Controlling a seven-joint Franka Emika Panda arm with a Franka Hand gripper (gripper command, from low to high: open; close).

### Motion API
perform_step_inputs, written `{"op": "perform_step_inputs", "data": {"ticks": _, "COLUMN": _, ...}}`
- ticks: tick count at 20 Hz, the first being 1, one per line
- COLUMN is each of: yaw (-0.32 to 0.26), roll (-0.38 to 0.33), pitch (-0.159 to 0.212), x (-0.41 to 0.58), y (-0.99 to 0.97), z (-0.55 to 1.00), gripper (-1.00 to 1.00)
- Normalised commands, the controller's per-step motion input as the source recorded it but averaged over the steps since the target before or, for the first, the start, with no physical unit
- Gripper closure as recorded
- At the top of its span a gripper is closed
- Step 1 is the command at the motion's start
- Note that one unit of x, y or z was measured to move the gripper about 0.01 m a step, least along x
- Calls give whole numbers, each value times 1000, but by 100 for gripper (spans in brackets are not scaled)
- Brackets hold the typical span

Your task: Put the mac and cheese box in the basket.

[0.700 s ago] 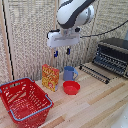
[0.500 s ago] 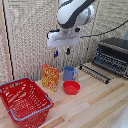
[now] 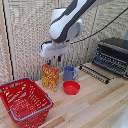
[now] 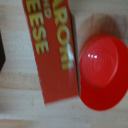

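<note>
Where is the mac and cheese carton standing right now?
In the exterior view the mac and cheese carton stands upright on the wooden table, right of the red basket, beside the blue mug and red bowl, directly under the pincer.

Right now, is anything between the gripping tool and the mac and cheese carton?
No. In the exterior view the gripping tool hangs right above the mac and cheese carton, nothing between. The red bowl sits beside the carton.

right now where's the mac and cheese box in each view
Exterior view: the mac and cheese box stands upright on the table, just under the hand, between the red basket and the blue mug.
Wrist view: the box is seen from above.
Shared landmark: the red bowl beside it.
</note>
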Motion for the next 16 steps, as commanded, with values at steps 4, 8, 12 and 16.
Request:
{"op": "perform_step_inputs", "data": {"ticks": 4, "yaw": 260, "roll": -78, "pitch": 30, "x": 421, "y": 183, "z": -382, "gripper": -100}}
{"op": "perform_step_inputs", "data": {"ticks": 8, "yaw": 260, "roll": -104, "pitch": 4, "x": 433, "y": 38, "z": -448, "gripper": 100}}
{"op": "perform_step_inputs", "data": {"ticks": 12, "yaw": -55, "roll": -31, "pitch": 59, "x": 99, "y": 156, "z": -155, "gripper": 100}}
{"op": "perform_step_inputs", "data": {"ticks": 16, "yaw": -30, "roll": -1, "pitch": 1, "x": -1, "y": 61, "z": 0, "gripper": 100}}
